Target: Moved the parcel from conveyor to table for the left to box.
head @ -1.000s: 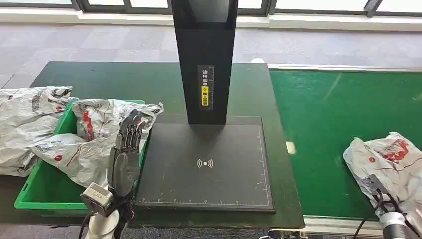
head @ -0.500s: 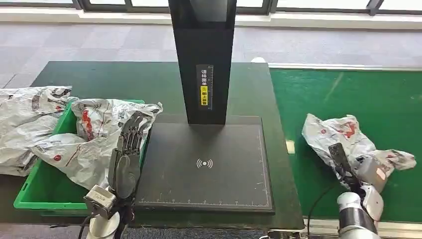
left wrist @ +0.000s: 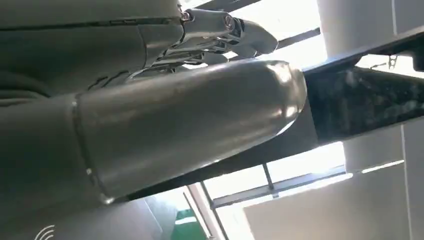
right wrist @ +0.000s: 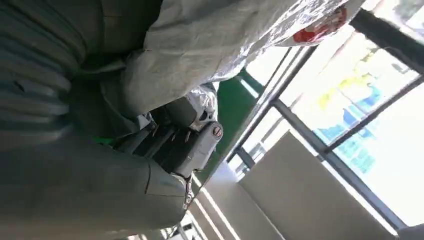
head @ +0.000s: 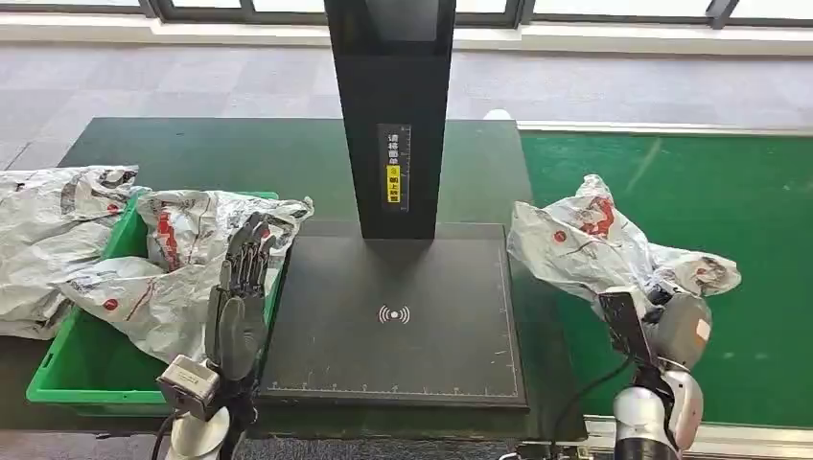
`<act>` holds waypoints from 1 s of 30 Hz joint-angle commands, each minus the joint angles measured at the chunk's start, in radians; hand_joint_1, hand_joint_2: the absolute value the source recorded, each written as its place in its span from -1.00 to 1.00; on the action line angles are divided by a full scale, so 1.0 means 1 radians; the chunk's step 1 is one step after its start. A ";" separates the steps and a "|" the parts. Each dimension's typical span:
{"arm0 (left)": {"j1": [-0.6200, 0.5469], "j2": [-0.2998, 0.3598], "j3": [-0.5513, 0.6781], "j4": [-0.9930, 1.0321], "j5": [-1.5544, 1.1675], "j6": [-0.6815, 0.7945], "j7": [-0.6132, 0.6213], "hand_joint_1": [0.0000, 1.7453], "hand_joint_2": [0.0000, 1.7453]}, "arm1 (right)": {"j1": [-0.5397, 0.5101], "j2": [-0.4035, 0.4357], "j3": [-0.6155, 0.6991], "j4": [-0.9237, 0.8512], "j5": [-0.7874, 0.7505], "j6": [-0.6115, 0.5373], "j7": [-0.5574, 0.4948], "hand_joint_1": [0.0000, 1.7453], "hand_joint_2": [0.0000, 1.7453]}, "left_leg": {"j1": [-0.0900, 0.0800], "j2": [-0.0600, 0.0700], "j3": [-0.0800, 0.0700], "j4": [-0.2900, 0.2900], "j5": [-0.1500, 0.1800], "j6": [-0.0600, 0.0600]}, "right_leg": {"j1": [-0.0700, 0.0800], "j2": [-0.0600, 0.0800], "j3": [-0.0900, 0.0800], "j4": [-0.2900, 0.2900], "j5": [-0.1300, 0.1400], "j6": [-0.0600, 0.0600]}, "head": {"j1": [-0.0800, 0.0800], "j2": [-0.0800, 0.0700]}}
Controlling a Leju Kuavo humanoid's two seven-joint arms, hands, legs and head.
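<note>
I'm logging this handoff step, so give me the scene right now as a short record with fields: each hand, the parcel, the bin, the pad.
right hand: grips a grey plastic parcel, held up at the edge between the green conveyor and the table
left hand: holds nothing, fingers straight, raised beside the green bin
green bin: holds crumpled grey parcels; another lies outside it on the far side from the pad
scanner pad: bare, under the black column

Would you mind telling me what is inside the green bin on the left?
The green bin holds grey parcels heaped above its rim, with another parcel draped over its outer side. Part of the bin's floor shows; anything beneath the heap is covered.
</note>
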 commanded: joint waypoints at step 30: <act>-0.129 -0.009 0.017 0.106 0.093 -0.018 0.003 -1.00 -1.00 | -0.171 0.134 0.645 0.251 -0.297 0.346 0.045 1.00 1.00 | 0.001 0.004 0.000 -0.001 0.002 -0.003 | 0.001 0.003 -0.003 0.002 0.002 -0.003 | 0.000 0.000</act>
